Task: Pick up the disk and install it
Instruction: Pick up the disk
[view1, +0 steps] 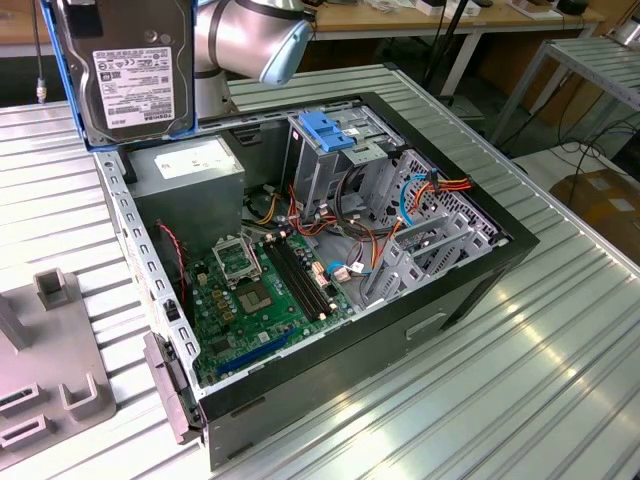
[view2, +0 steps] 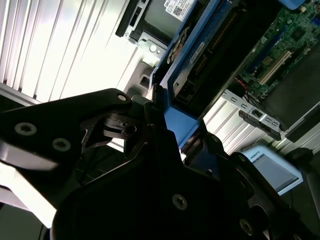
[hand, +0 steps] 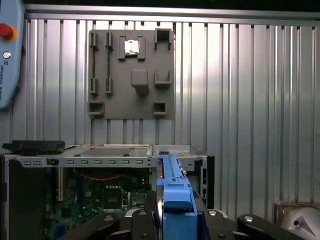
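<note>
The gripper (hand: 175, 216) was closed on the disk (view1: 135, 65), its jaws pressed to either side of a blue rail. The disk hung in the air, jutting out from between the jaws, with its long axis upright and pointing away from the gripper toward the open computer case (view1: 470, 270) beneath.

The drive cage (view1: 325, 150) with its blue handle stood inside the case, lower than the disk and off to the exterior view's right, well apart from it. The grey power supply (view1: 190, 170) lay almost straight under the disk. By my judgement, the gap between disk and cage was the relation that mattered most.

The exterior view gave the disk's white label face and its height above the case. The first wrist view gave the disk edge-on, a thin blue strip to the right of the green circuit board (hand: 100, 200), with a grey fixture plate (hand: 132, 105) on the ribbed table (hand: 250, 100) beyond the case. The second wrist view gave the clamped rail close up.
</note>
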